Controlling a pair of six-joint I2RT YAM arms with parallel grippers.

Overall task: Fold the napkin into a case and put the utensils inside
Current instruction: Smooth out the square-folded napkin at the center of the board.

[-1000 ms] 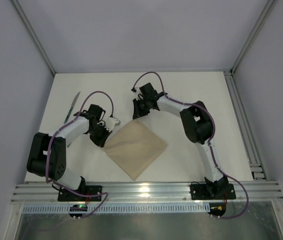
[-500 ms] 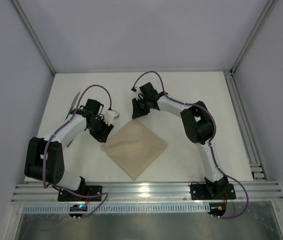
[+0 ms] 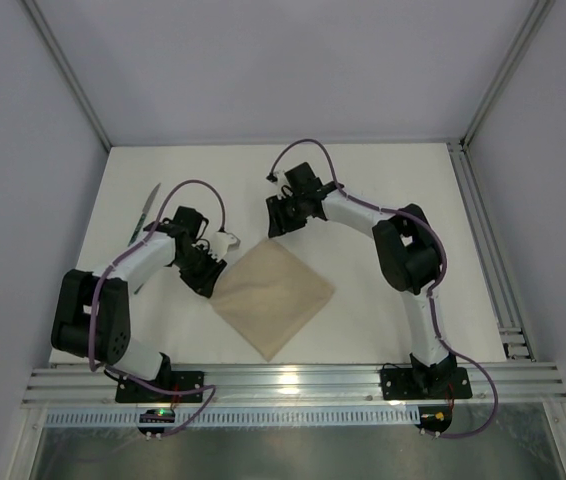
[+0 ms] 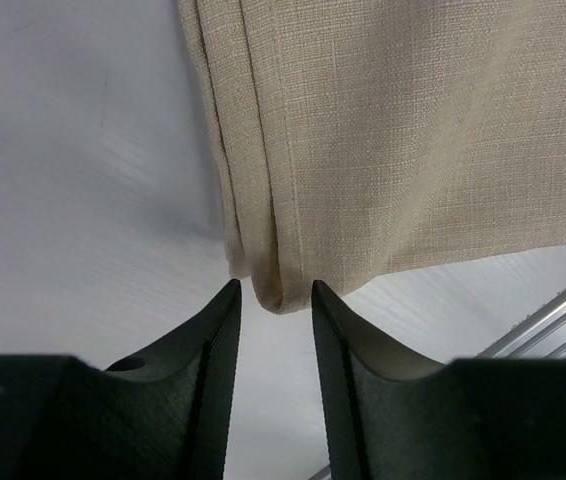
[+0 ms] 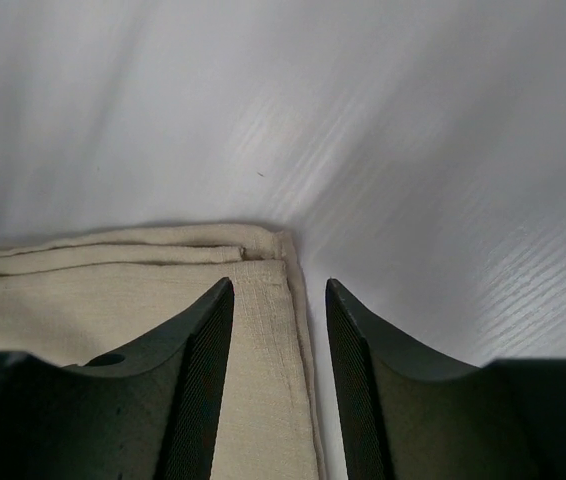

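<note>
Left claw [image 4: 271,292] and right claw [image 5: 277,285] have just opened, releasing the folded napkin [image 3: 271,295] onto the table [image 3: 213,170] (next fold likely).

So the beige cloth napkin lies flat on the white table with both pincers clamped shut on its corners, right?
Not shut: the wrist views show the left pincer and right pincer open, jaws apart astride corners of the beige cloth napkin, flat on the white table.
</note>
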